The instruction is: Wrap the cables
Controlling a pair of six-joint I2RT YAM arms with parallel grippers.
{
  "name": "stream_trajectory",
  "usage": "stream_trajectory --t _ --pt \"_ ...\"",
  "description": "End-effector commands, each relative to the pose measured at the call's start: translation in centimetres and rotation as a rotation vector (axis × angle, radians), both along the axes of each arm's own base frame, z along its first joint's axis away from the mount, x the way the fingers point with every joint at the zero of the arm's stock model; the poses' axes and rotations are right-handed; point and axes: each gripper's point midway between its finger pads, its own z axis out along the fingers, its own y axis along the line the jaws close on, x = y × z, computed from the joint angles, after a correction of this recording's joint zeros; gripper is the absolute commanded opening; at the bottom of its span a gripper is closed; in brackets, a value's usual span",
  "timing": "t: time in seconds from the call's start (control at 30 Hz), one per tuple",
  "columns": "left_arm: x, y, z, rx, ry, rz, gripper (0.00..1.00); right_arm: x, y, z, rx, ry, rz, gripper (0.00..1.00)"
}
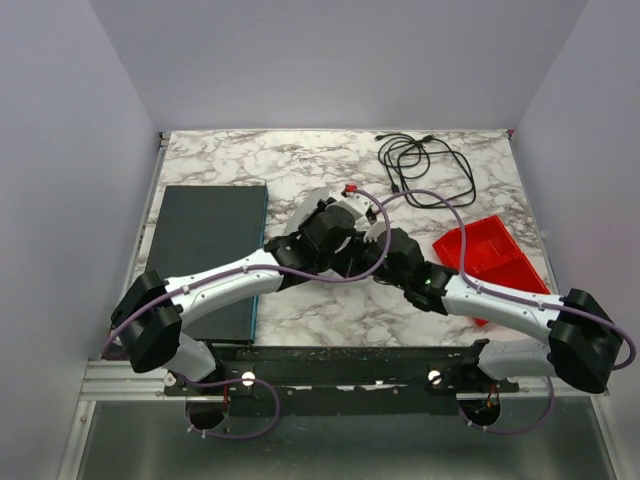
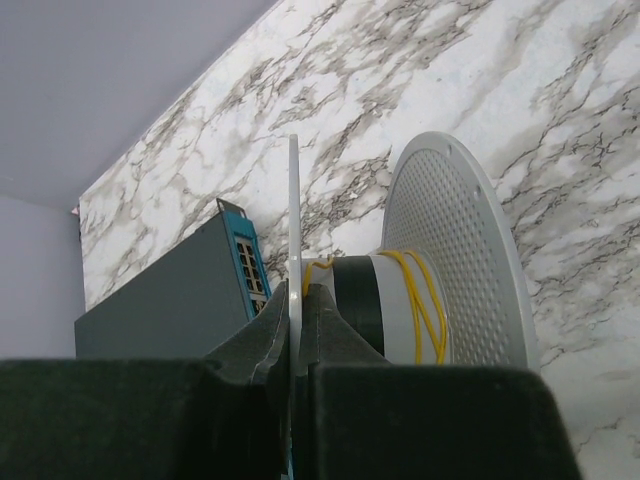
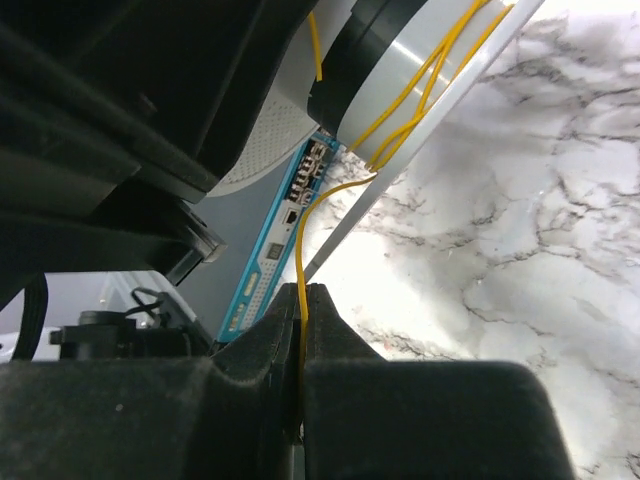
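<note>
The black cables [image 1: 425, 170] lie in a loose tangle of loops at the back right of the table, apart from both grippers. My left gripper [image 2: 297, 300] is shut on the thin near flange of the white spool [image 2: 450, 250], holding it above the table at the centre [image 1: 340, 205]. A thin yellow cord [image 2: 425, 300] is wound a few turns round the spool's hub. My right gripper [image 3: 303, 295] is shut on this yellow cord [image 3: 300, 250], which runs up from the jaws to the spool [image 3: 400, 60]. In the top view the right gripper [image 1: 385, 250] sits close beside the left one.
A dark flat network switch [image 1: 210, 250] with a teal port face [image 2: 250, 270] lies at the left, also in the right wrist view [image 3: 285, 225]. A red tray [image 1: 490, 255] sits at the right. Lilac cords run along both arms.
</note>
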Motion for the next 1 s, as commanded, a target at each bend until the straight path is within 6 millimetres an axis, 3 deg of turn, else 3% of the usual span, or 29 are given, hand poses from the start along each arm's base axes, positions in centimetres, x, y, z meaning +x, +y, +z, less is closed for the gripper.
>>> stream_trajectory --t 0.0,0.63,0.97 --pt "-0.5 -2.0 0.2 0.003 -0.048 -0.071 0.00 1.2 -0.9 -2.4 0.062 0.072 -0.034 0.01" --pt "-2.7 -6.2 -5.7 0.178 0.002 -0.203 0.00 1.7 -3.4 -6.1 0.263 0.338 0.028 0.01" --pt "-4.2 -6.9 -9.9 0.212 0.170 -0.178 0.00 2.8 -4.8 -8.5 0.244 0.467 -0.044 0.01"
